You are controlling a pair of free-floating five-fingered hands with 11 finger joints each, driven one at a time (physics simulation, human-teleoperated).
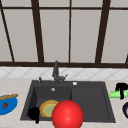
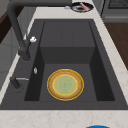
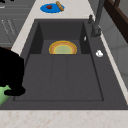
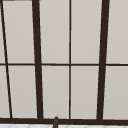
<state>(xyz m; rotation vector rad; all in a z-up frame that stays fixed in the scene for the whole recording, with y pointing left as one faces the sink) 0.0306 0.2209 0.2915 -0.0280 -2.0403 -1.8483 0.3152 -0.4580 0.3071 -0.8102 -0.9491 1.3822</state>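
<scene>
Curling round a green object [image 1: 115, 94] (front view), the right hand [image 1: 121, 88] grips it.

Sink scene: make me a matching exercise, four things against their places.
Things:
1. yellow plate
2. blue plate
3. green thing
4. faucet

Places:
A. under the right hand, on the counter right of the sink
B. behind the basin, in front of the window
C. on the basin floor
D. on the counter left of the sink

Pairs: 1-C, 2-D, 3-A, 4-B
</scene>
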